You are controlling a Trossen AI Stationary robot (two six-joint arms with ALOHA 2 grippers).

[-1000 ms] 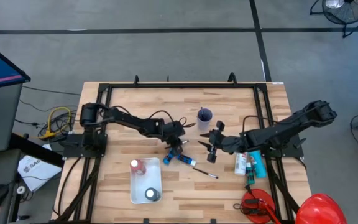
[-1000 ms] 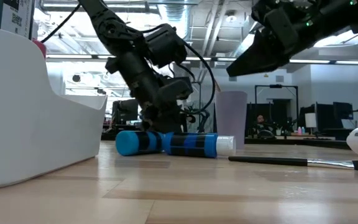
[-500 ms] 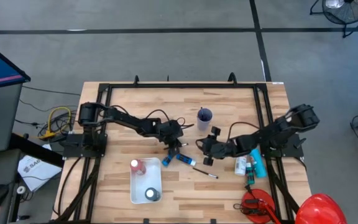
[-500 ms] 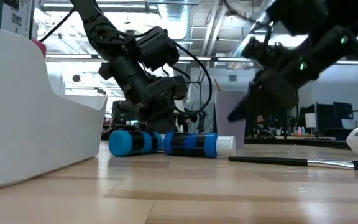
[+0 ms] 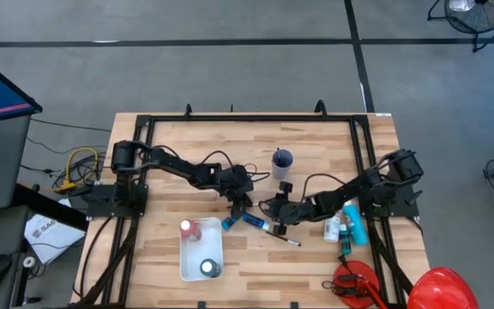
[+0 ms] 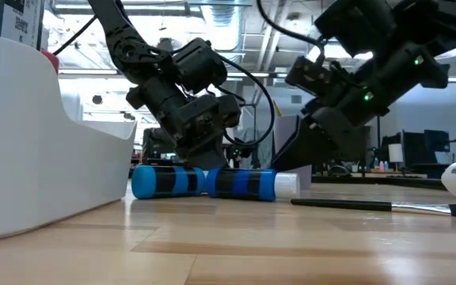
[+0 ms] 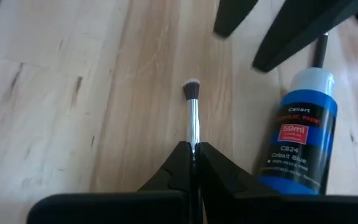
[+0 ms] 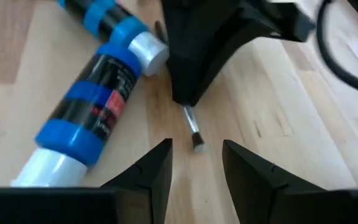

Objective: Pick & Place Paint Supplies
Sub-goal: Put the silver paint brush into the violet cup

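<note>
My left gripper point(image 5: 241, 204) is shut on a thin dark-handled brush point(image 7: 192, 118) near the table's middle. My right gripper point(image 5: 273, 213) stands open just right of it. Its fingers point(image 8: 253, 168) flank the brush's bristle tip point(image 8: 196, 140) without touching it. Two blue paint bottles point(image 5: 230, 222) point(image 5: 254, 221) lie on their sides end to end beside both grippers. A second brush point(image 5: 286, 239) lies flat on the wood nearer the front edge. My left gripper pinches the brush's thin handle point(image 7: 192, 147) between its two fingertips, just behind the metal ferrule. The fingers slant downward and lie along the brush. The ferrule and bristle tip point(image 7: 191, 91) stick out ahead of them toward my right gripper. I cannot tell whether the tip touches the wood.
A white tray point(image 5: 187, 257) at the front left holds a red bottle point(image 5: 187, 228) and a white-capped one point(image 5: 208, 269). A purple cup point(image 5: 281, 160) stands behind the grippers. More bottles point(image 5: 344, 227) lie at the right, and a red helmet-like thing point(image 5: 440, 287) sits off the front right corner.
My right gripper has come down and toward the table's left, reaching the brush tip in my left gripper, its fingers still apart. My left gripper has stayed in place but rolled and tipped, keeping hold of the brush. The lighter blue bottle has slid a little leftward.
</note>
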